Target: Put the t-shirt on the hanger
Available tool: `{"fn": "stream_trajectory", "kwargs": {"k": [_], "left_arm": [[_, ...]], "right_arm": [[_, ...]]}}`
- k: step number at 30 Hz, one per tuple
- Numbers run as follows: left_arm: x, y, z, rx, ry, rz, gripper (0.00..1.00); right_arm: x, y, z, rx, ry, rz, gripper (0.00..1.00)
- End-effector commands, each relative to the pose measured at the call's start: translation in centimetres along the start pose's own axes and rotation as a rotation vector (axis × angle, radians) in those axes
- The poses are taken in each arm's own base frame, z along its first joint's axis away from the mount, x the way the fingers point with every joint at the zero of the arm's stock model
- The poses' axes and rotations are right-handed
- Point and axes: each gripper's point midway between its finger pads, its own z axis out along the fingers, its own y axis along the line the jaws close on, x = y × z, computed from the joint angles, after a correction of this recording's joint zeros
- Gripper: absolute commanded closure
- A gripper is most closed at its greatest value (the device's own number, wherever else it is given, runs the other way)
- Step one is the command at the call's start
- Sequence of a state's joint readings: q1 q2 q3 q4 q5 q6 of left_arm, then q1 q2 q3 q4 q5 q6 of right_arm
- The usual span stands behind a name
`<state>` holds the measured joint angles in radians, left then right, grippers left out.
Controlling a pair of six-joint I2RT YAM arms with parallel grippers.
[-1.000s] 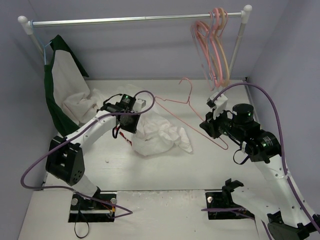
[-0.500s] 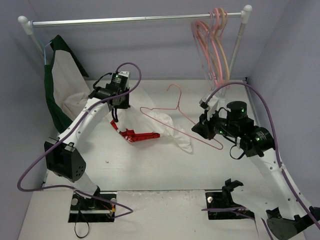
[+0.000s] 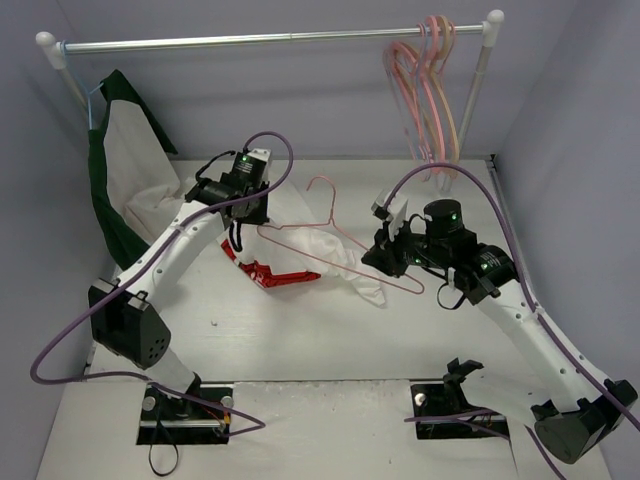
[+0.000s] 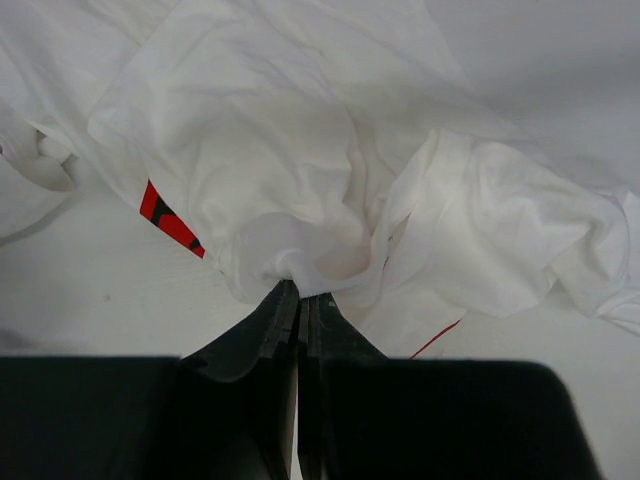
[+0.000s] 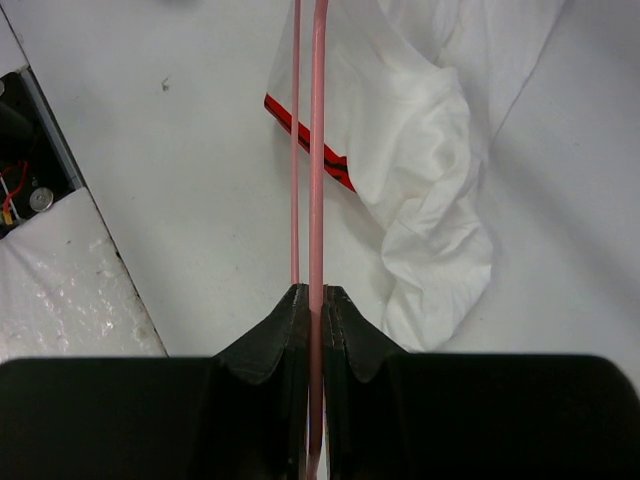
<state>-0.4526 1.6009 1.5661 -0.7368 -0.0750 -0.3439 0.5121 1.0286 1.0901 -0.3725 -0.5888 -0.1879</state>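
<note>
Fabric of the t-shirt (image 4: 300,170) is pinched in your left gripper (image 4: 298,292): the left wrist view shows its two fingers clamped tight together on a gathered fold of white cloth. From above, you can see that gripper held over the middle-left of the table (image 3: 330,340), with the shirt trailing from it down and to the right. A strip of the red print shows just below the gripper, and the white body lies crumpled on the tabletop toward the right arm. Your right gripper (image 5: 312,296) is clenched on the hanger (image 5: 319,150). One thin pink wire runs straight out from between its fingers, and a second wire of the hanger runs just beside it. In the overhead view the hanger spans between the two arms, crossing over the white cloth, its hook toward the back wall. Behind, a rail (image 3: 270,40) carries a bunch of other hangers (image 3: 428,90) at its right end and a white shirt with green trim (image 3: 115,170) at its left.
</note>
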Motion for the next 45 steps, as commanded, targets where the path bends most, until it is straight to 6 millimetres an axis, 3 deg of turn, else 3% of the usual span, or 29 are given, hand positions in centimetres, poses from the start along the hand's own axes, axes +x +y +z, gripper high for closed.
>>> {"fn": "stream_trajectory", "kwargs": {"k": [1, 6, 17, 22, 29, 36, 41, 44, 45], "left_arm": [[-1.6, 0.5, -3.1, -0.002, -0.082, 0.008, 1.00], [-0.8, 1.9, -2.7, -0.067, -0.067, 0.039, 1.00], [-1.3, 2.1, -2.6, -0.084, -0.065, 0.073, 1.00], [-1.5, 0.9, -2.9, -0.031, -0.069, 0.090, 1.00], [-2.1, 0.2, -3.6, 0.003, -0.096, 0.095, 1.00], [-4.2, -2.4, -6.8, 0.101, -0.158, 0.052, 1.00], [-7.0, -3.9, -10.4, 0.170, -0.250, 0.026, 1.00], [-8.6, -4.6, -12.5, 0.211, -0.294, 0.032, 1.00], [-8.7, -4.5, -12.8, 0.209, -0.291, 0.038, 1.00]], "right_arm": [[-2.8, -0.9, 0.5, 0.034, -0.104, -0.076, 1.00], [-3.3, -1.2, -0.2, 0.059, -0.106, -0.101, 1.00], [-4.0, -0.9, 0.0, 0.032, -0.117, -0.103, 1.00], [-3.8, -1.0, 0.6, 0.021, -0.113, -0.109, 1.00], [-4.3, 0.4, 1.4, -0.063, -0.152, -0.108, 1.00], [-6.2, -0.4, 2.2, -0.010, -0.324, -0.110, 1.00], [-6.5, 0.4, 3.5, -0.090, -0.380, -0.053, 1.00], [-7.3, 1.2, 3.6, -0.141, -0.445, -0.038, 1.00], [-8.5, 1.3, 3.2, -0.141, -0.498, -0.062, 1.00]]}}
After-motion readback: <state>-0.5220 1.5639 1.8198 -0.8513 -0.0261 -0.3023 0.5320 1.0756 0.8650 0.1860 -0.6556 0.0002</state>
